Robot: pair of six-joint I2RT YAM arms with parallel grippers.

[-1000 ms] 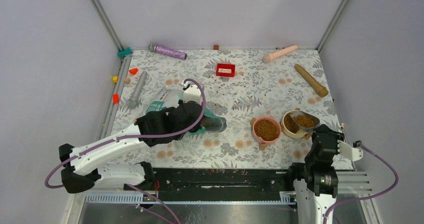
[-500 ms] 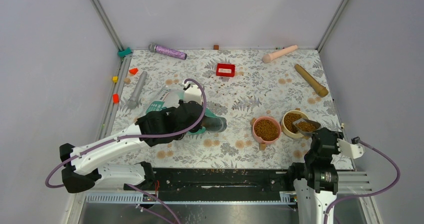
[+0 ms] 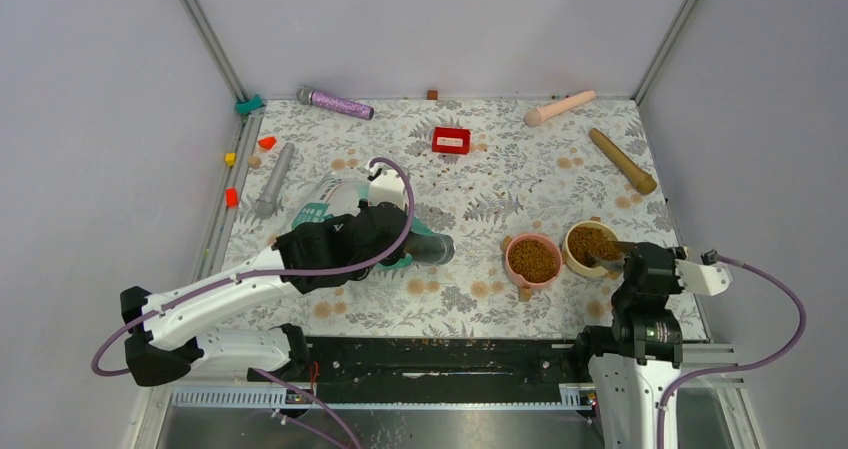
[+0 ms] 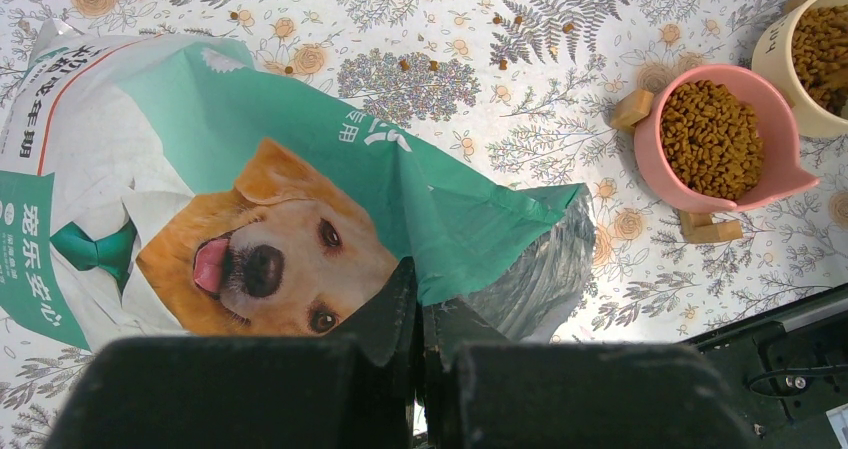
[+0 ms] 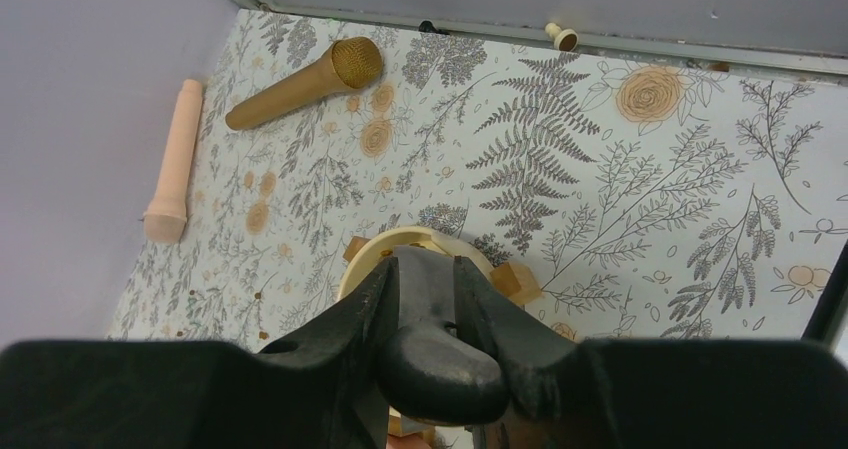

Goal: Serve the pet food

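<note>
Left hand (image 4: 416, 294), right hand (image 5: 430, 269): both closed.

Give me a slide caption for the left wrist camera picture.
Left claw shut on the edge of the dog-food bag, beside a pink bowl full of kibble.

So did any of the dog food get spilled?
Yes. Loose food pellets lie scattered on the table beyond the food bag, outside the pink bowl and the yellow bowl. The bag lies on its side, not standing.
</note>
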